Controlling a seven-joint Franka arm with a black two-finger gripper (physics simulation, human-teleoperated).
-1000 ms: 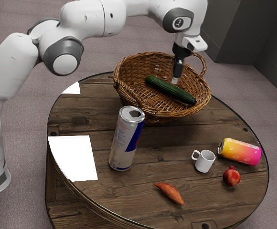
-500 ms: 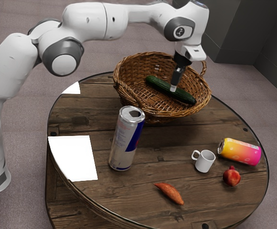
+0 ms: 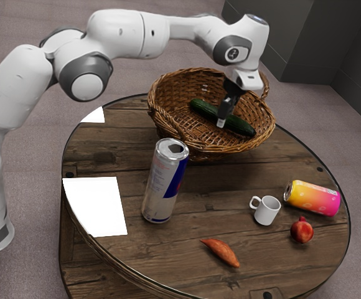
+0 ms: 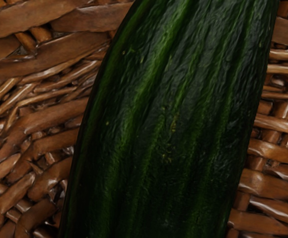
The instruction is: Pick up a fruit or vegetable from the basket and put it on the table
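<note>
1. Hold the gripper (image 3: 221, 123) low inside the basket (image 3: 168, 121), pointing down by the cucumber (image 3: 206, 109). Cannot tell whether released, clenched or grasping; cannot tell whether touching the cucumber either.
2. See the cucumber inside the basket, lying lengthwise on the weave. In the wrist view, find dark green ribbed skin under the hand, with basket wicker along both sides.
3. See the basket resting on the round wooden tabletop (image 3: 106, 152), near the edge.
4. Find the tall silver-and-blue can (image 3: 162, 187) upright, just beside the basket, on the side toward the exterior camera.
5. Farther from the basket, toward the camera and the exterior view's right, see the white mug (image 3: 267, 210) upright.
6. Just past the mug from the basket, see the yellow-and-pink can (image 3: 317, 199) lying on its side.
7. Find the red fruit (image 3: 302, 231) well apart from the basket, near that lying can.
8. Well apart from the basket too, toward the camera, see the orange sweet potato (image 3: 221, 252) lying flat.
9. Beyond the basket and the tabletop, make out dark wall panels (image 3: 330, 37).
</note>
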